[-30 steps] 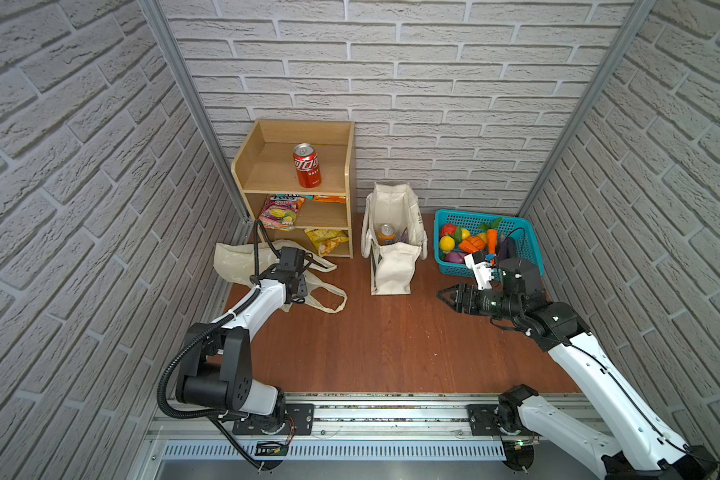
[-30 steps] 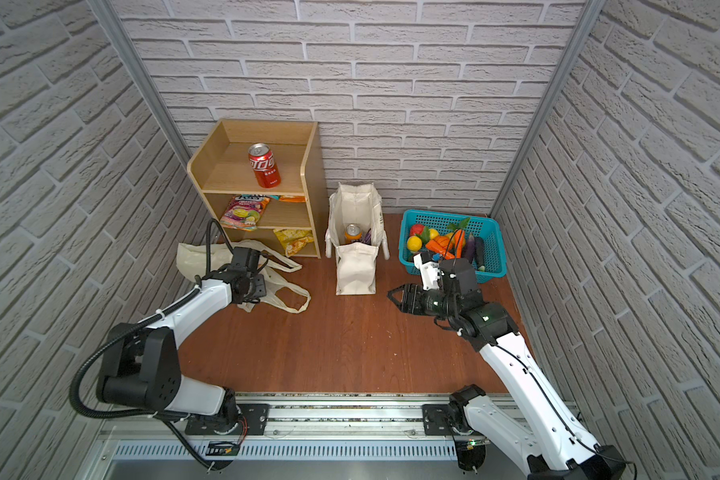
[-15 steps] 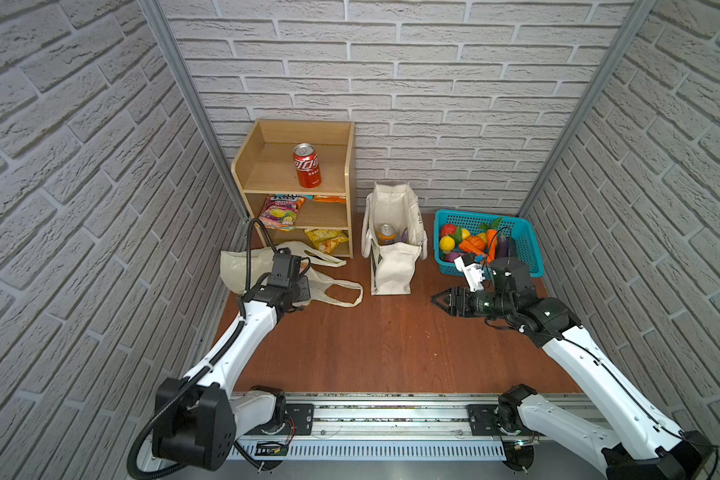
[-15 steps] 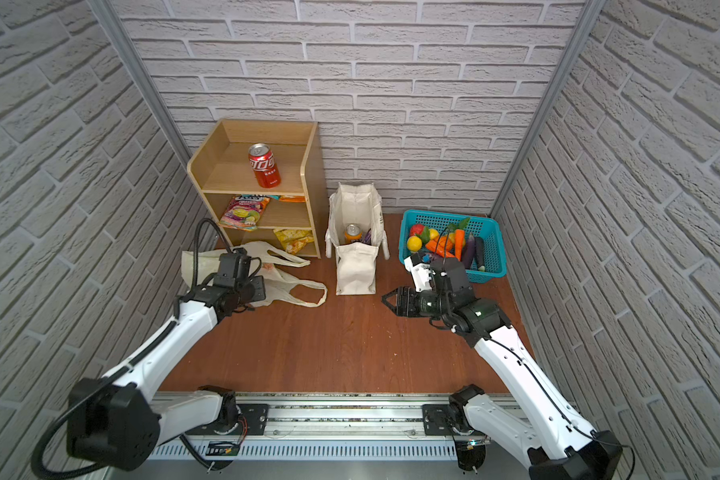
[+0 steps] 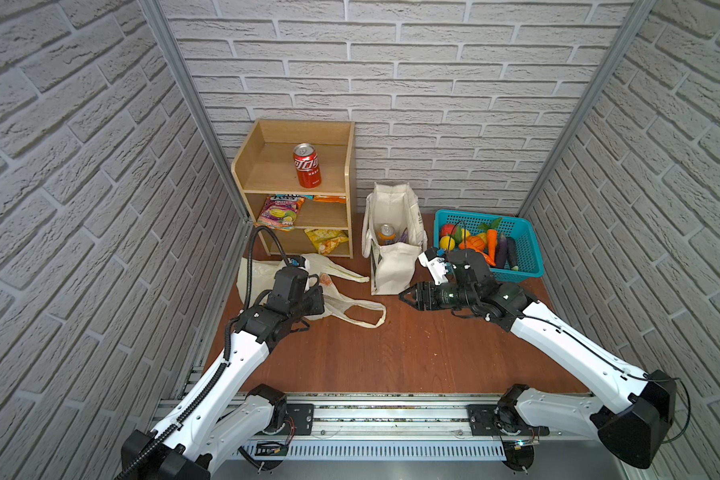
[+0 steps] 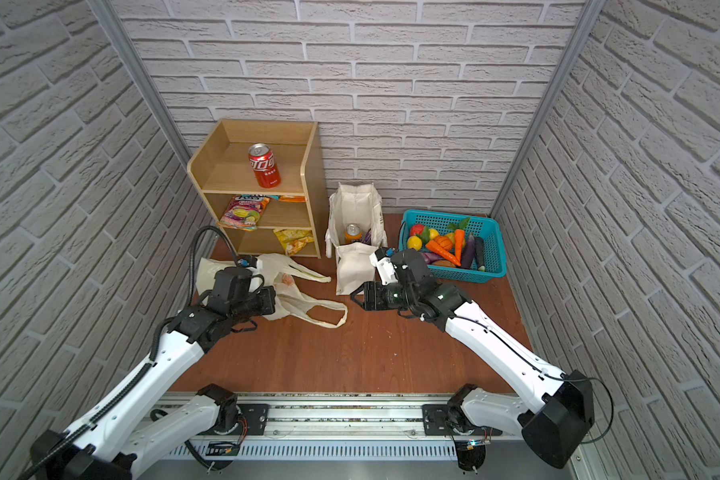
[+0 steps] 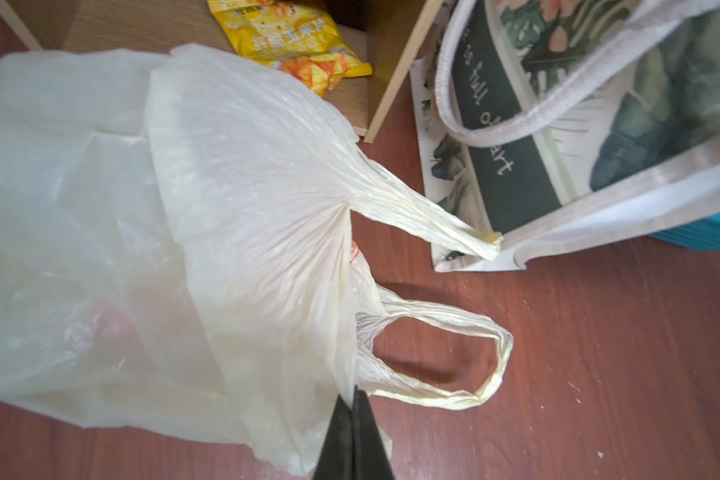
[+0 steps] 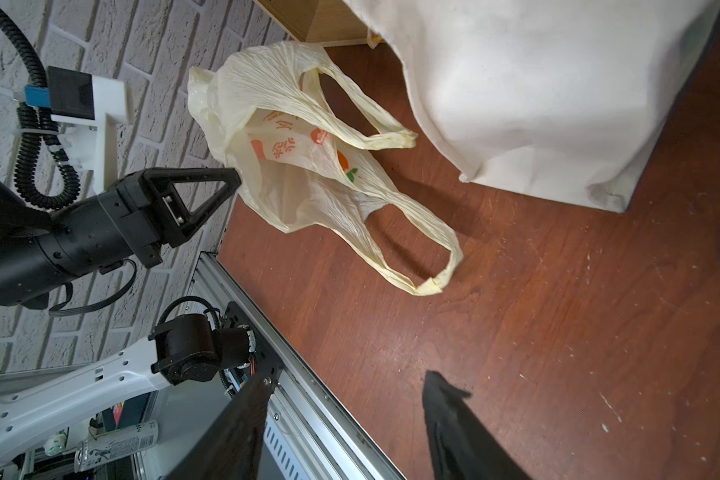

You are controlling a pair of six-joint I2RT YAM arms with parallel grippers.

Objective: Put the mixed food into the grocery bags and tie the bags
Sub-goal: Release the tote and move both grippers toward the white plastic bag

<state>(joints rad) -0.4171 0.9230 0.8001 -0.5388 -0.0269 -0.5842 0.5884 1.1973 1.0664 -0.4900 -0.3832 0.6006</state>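
The pale-yellow plastic bag (image 5: 344, 300) (image 6: 294, 300) lies slack on the floor, its two handle loops pointing at the tote. My left gripper (image 5: 317, 298) (image 6: 272, 301) (image 7: 354, 394) is shut on the plastic bag's (image 7: 246, 208) mouth rim, also seen in the right wrist view (image 8: 231, 179). The cream tote (image 5: 393, 262) (image 6: 352, 266) stands upright holding the orange soda can (image 5: 386, 233) (image 6: 353, 233) and purple packet (image 5: 403, 236). My right gripper (image 5: 404, 296) (image 6: 355, 297) (image 8: 348, 378) hangs open and empty over bare floor, just in front of the tote. Carrots (image 5: 491, 242) (image 6: 458, 242) lie in the basket.
A turquoise basket (image 5: 526, 253) of toy produce sits at the back right. The wooden shelf (image 5: 267, 174) at the back left holds a red cola can (image 5: 307, 165) and snack packets (image 5: 280, 211). Brick walls close in on three sides.
My left gripper has shut on the plastic bag's rim and moved up and to the right, dragging the bag along. My right gripper has drifted left, staying open.
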